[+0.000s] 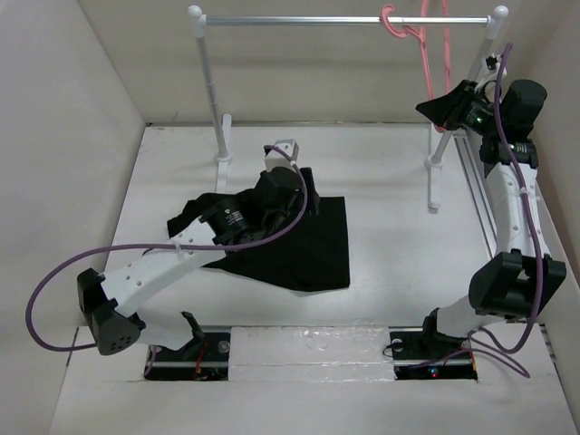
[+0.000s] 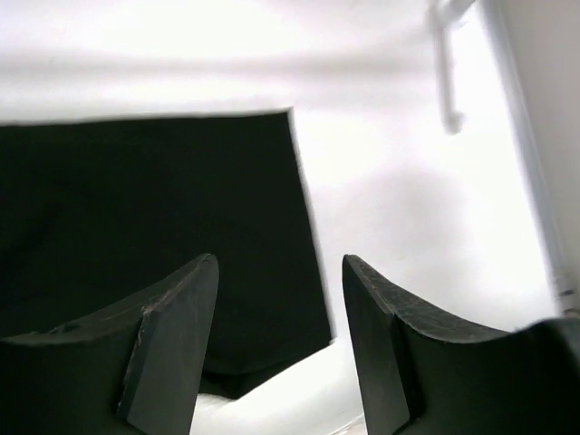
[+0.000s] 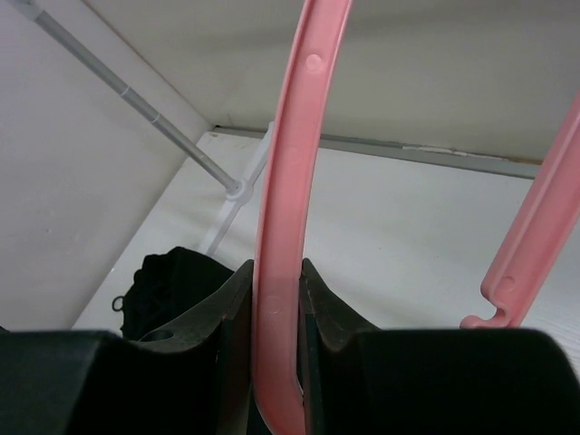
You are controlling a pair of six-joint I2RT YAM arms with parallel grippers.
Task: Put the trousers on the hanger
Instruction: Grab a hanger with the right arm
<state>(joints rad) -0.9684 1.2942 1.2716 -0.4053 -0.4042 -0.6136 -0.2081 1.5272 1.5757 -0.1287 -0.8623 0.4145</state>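
1. My right gripper [image 3: 276,269] is pinched on the hanger [image 3: 294,136]. Both fingers [image 3: 231,313] press against one thin pink bar, which runs up between them.
2. The hanger hangs by its hook from the right end of the rail [image 1: 344,19], close to the rail's right post. My right gripper grips it lower down, just below that end of the rail.
3. A second pink arm of the hanger, with a small notch at its tip, shows to the right of the pinched bar, apart from my fingers.
4. My left gripper [image 2: 279,272] is spread, with nothing between its fingers. It hovers over the trousers [image 1: 308,245], in front of the rail and nearer its left post than its right.
5. The trousers lie in a flat black heap on the table [image 1: 390,254], in front of the rail and well apart from the hanger. Their right edge is straight. The left side is bunched under my left arm.
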